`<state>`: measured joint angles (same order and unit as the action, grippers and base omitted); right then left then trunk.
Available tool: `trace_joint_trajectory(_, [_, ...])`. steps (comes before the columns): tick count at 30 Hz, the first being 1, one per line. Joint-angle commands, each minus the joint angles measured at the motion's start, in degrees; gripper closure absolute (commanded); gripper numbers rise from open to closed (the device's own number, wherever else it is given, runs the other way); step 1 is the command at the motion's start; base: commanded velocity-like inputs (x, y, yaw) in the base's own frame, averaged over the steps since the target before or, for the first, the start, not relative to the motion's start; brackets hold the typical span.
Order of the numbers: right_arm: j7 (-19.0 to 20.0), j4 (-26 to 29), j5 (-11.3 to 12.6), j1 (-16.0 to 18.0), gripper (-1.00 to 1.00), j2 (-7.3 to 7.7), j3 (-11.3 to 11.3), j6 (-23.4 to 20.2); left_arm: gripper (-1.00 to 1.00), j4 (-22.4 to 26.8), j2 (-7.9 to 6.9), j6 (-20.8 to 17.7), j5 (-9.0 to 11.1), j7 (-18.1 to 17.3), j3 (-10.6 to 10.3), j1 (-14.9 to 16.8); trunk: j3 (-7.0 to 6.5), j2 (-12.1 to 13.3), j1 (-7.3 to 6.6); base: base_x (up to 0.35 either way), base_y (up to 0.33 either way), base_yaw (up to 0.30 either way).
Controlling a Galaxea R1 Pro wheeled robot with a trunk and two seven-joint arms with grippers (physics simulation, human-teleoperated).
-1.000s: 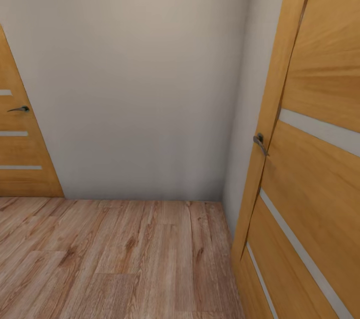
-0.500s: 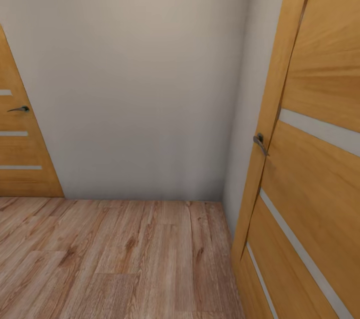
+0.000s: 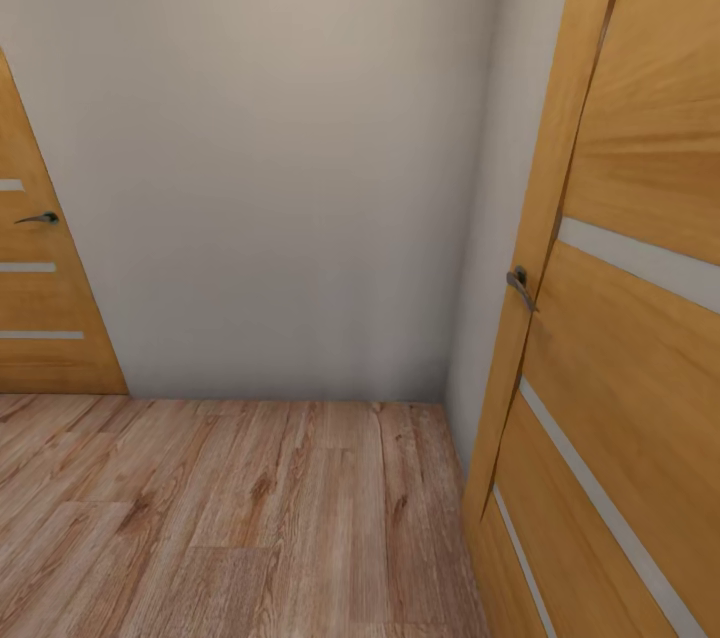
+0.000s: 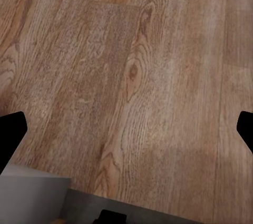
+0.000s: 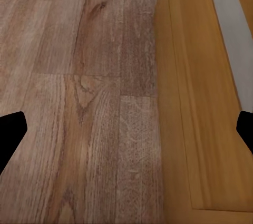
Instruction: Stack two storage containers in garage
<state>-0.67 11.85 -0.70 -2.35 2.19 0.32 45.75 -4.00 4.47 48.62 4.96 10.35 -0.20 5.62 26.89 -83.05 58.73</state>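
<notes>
While I face a plain beige wall [image 3: 280,158] beside a closed honey-coloured wooden door with pale stripes [image 3: 620,318], swinging my base could clip that door. Both arms hang low, wrists aimed at the light wood-plank floor [image 4: 132,76]. Left gripper [image 4: 126,129] and right gripper [image 5: 126,129] spread wide, carrying nothing. Neither red-orange container is visible from here.

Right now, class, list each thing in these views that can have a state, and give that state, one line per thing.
Door on the right: shut, flat in its wall.
Door on the left: seems shut, flat in its wall.
Left gripper: open, nothing between its fingertips, over wood floor.
Right gripper: open, empty, over the floor beside the right door's foot.
</notes>
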Motion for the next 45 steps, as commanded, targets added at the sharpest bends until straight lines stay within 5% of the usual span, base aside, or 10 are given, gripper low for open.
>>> trace_joint_trajectory(1, [-0.08, 0.11, -0.07, -0.03, -1.0, 0.01, 0.03, 0.04, -1.0, -0.22, 0.02, 0.34, 0.49, -0.26, -0.07, 0.1, 0.05, -0.03, 0.0, 0.0, 0.0, 0.0])
trace_joint_trajectory(45, [-0.04, 0.02, 0.33, -0.04, -1.0, 0.01, 0.03, -0.12, -1.0, -0.22, 0.02, 0.4, 0.41, -0.03, -0.04, 0.1, 0.05, -0.03, 0.0, 0.0, 0.0, 0.0])
